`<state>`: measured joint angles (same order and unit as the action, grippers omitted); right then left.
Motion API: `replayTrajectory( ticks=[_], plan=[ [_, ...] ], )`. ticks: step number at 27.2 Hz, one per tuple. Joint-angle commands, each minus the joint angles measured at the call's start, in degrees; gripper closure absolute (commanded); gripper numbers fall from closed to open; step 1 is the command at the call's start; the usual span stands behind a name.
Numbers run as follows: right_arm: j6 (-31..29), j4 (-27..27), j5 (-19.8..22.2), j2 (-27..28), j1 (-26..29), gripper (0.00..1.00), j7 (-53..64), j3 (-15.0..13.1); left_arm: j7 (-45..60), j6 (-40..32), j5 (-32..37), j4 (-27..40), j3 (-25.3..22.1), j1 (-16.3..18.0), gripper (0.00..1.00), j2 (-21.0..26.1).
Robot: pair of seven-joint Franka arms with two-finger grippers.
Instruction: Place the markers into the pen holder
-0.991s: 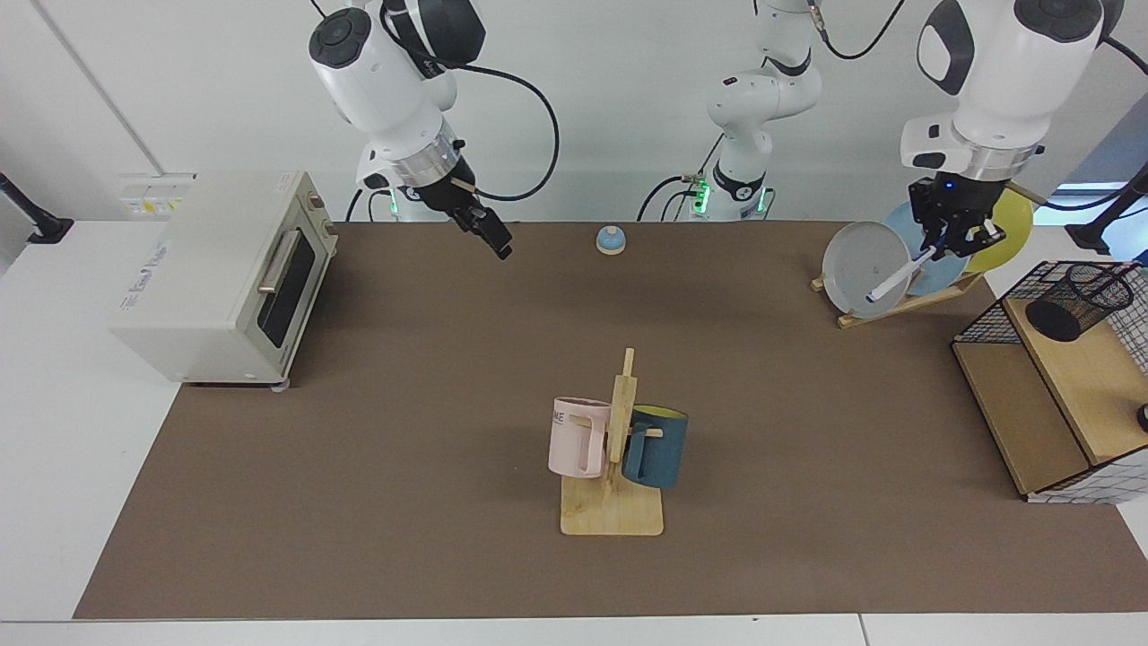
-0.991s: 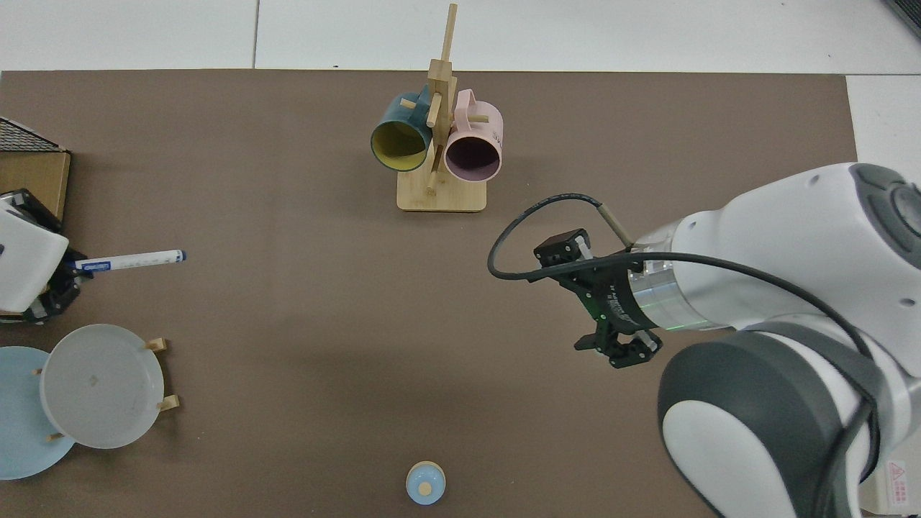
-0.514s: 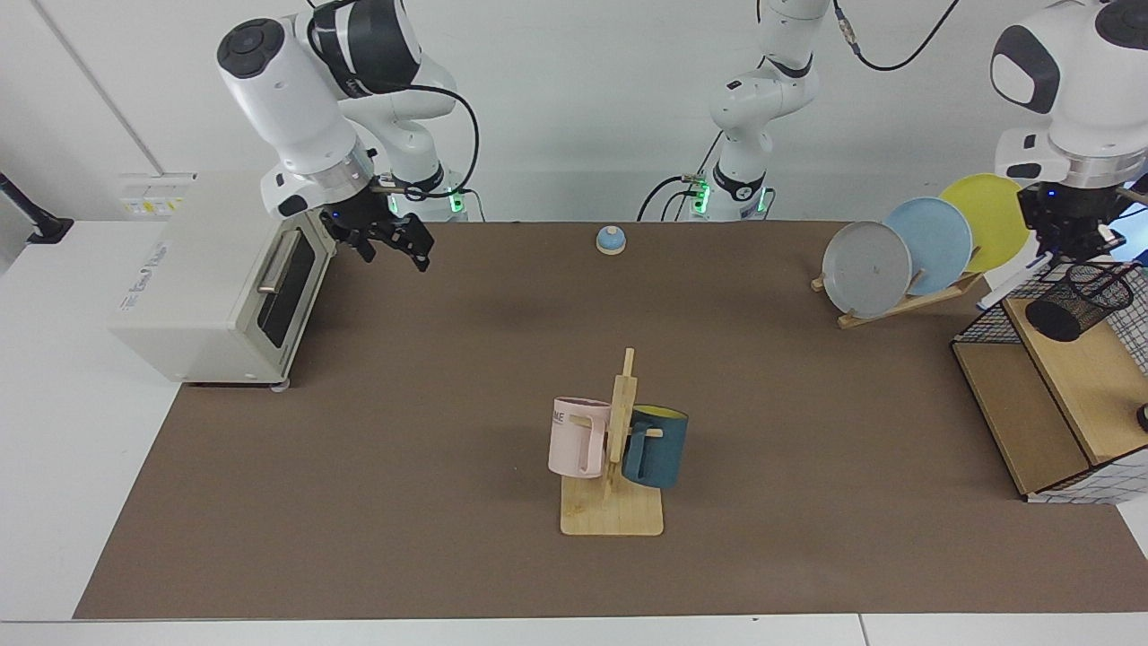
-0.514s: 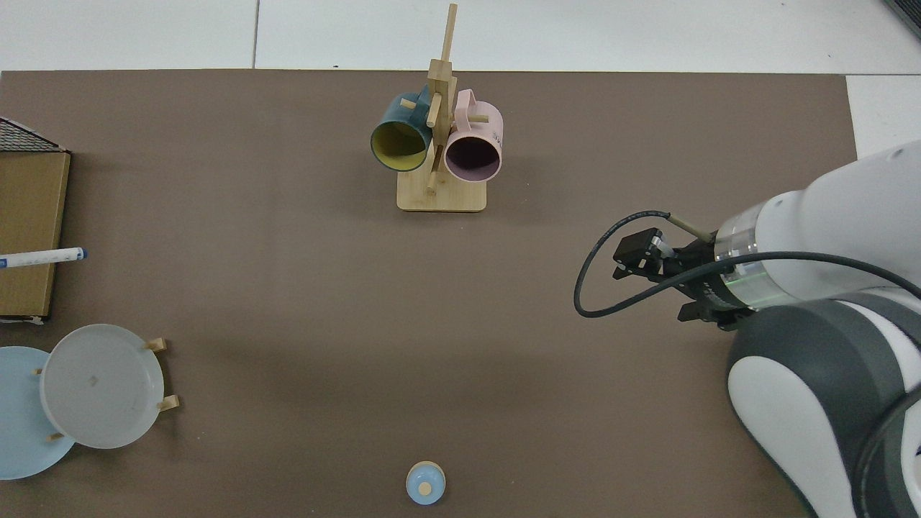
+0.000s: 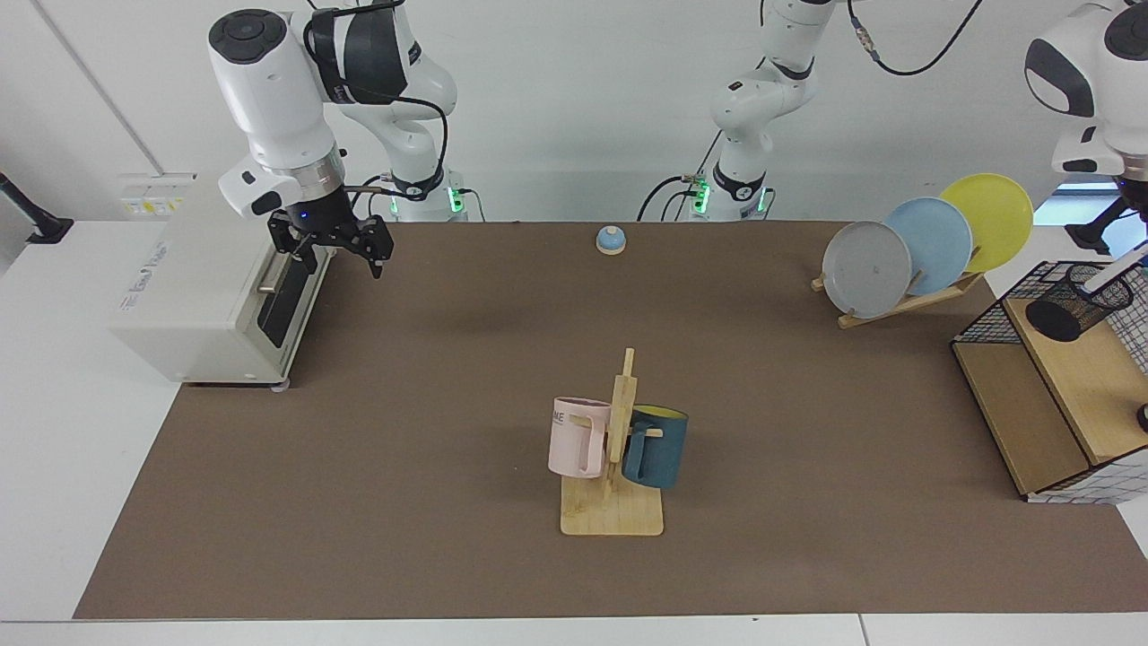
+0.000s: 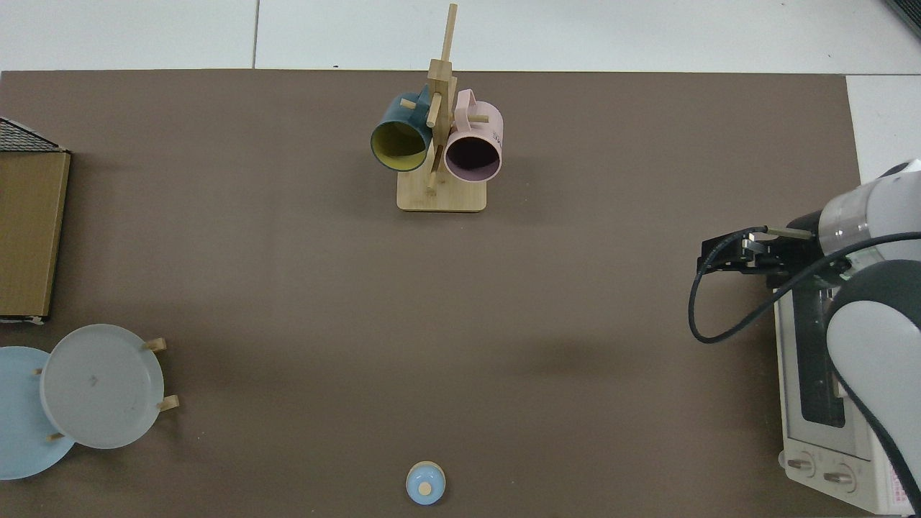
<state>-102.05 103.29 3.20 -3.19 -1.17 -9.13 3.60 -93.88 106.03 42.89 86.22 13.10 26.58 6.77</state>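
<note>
In the facing view, the slim white whiteboard marker slants across the rim of the small black wire-mesh pen holder, its upper end running off the frame edge; whether its lower end is inside the cup cannot be told. The pen holder stands upright on the wooden shelf of the large black wire-grid basket. Only the left arm's white wrist shows above it at the frame edge; the left gripper holds the marker. The right gripper hangs just in front of the white toaster oven, beside the door handle, its black fingers spread apart with nothing between them. A wooden mug stand with a pink mug and a dark blue mug sits mid-mat, a small blue bell near the far edge, and grey, blue and yellow plates lean in a wooden rack.

In the top view, the right gripper reaches beside the toaster oven, its fingers too dark to read. Neither marker nor pen holder shows here.
</note>
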Motion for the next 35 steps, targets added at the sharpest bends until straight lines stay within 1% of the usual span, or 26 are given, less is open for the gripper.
replayTrajectory(
  ticks=[1,3,6,8,9,12,16,18,21,23,24,25,26,29,31,33,35],
  plan=[
    [-3.8,-0.8,1.5,-0.2,0.3,0.0,0.8,0.3,-2.5,2.9,1.6,-2.9,-1.9,1.6,1.0,2.4],
    [-3.9,-1.2,1.5,0.0,0.4,0.0,0.6,0.3,-2.9,4.4,1.6,-2.6,-1.9,3.1,1.0,2.3],
    [-1.9,-3.4,1.4,0.1,0.2,0.0,0.7,0.4,-2.9,4.0,1.7,-2.3,-1.9,3.2,1.0,2.4],
    [0.4,-4.5,1.4,0.1,-0.1,0.0,0.7,0.4,-2.7,3.6,2.2,-1.8,-2.0,3.1,1.0,2.7],
    [1.7,-5.4,1.4,0.1,-0.6,0.0,0.7,0.4,-2.6,3.5,2.0,-1.7,-2.0,3.6,1.0,3.1],
    [5.6,-8.3,1.0,0.1,-0.8,0.0,0.9,0.4,-1.9,3.4,2.2,0.0,-2.0,3.5,1.0,3.3],
    [10.6,-11.4,1.0,0.4,-0.1,0.0,1.4,0.1,0.6,2.4,2.8,2.5,-1.9,2.3,1.0,2.5],
    [11.4,-11.6,0.9,0.2,0.2,0.0,1.5,-0.7,2.3,1.2,3.4,2.8,-1.3,1.9,1.0,2.3],
    [11.5,-11.5,0.0,-0.2,0.6,0.0,1.5,-1.6,5.4,0.1,5.3,5.1,-1.3,-0.4,1.0,1.1],
    [11.6,-11.4,0.0,-0.5,0.6,0.0,1.4,-1.7,7.4,0.4,6.4,6.5,-1.2,-0.7,1.0,0.4],
    [11.6,-11.4,0.1,-0.5,0.5,0.0,1.4,-1.7,7.8,0.6,6.5,6.9,-1.2,-0.7,0.98,0.3],
    [11.5,-11.4,0.1,-0.5,0.4,0.0,1.4,-1.6,7.8,0.8,6.5,7.1,-1.2,-0.4,0.54,0.3],
    [11.3,-11.3,0.1,-0.5,0.3,0.0,1.4,-1.6,8.0,0.8,6.2,6.9,-1.2,-0.2,0.01,0.3],
    [11.1,-11.3,0.1,-0.6,0.4,0.0,1.4,-1.7,8.1,1.4,6.5,6.0,-1.3,-0.2,0.0,0.9],
    [11.2,-11.1,0.1,-0.7,0.6,0.0,1.4,-1.7,7.9,1.1,6.9,3.6,-1.3,-0.7,0.0,1.6],
    [11.1,-11.1,0.1,-0.9,0.7,0.0,1.3,-1.7,7.9,1.0,7.1,2.6,-1.3,-0.8,0.0,1.8],
    [11.0,-11.1,0.1,-0.9,0.8,0.0,1.3,-1.7,8.0,0.9,7.1,2.4,-1.3,-1.6,0.0,1.9]
  ],
)
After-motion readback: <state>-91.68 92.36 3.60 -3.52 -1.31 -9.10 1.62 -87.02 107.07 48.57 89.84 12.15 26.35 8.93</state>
